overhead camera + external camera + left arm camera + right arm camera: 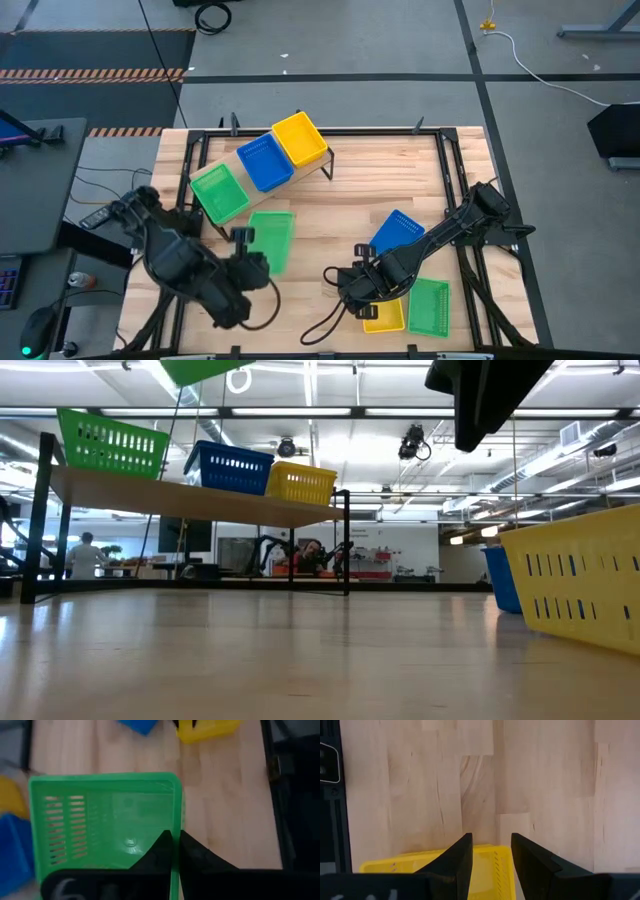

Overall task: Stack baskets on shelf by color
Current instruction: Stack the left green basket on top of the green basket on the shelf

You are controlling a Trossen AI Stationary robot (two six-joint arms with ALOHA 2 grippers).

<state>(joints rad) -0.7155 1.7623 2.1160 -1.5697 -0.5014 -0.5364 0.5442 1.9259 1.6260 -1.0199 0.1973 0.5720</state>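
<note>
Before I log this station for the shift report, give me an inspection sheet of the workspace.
Surface: slatted wooden tabletop, bare in the middle.
Job's things: shelf holds green, blue, yellow baskets; a blue basket, yellow basket and green basket lie on the table.
Clutter: nothing seen.
Grippers: left gripper shut on a lifted green basket's rim; right gripper open over the yellow basket's rim.
Cables: black loop by right arm.
Surroundings: person far behind.

Slatted wooden tabletop; white cable on grey floor; person in background.
</note>
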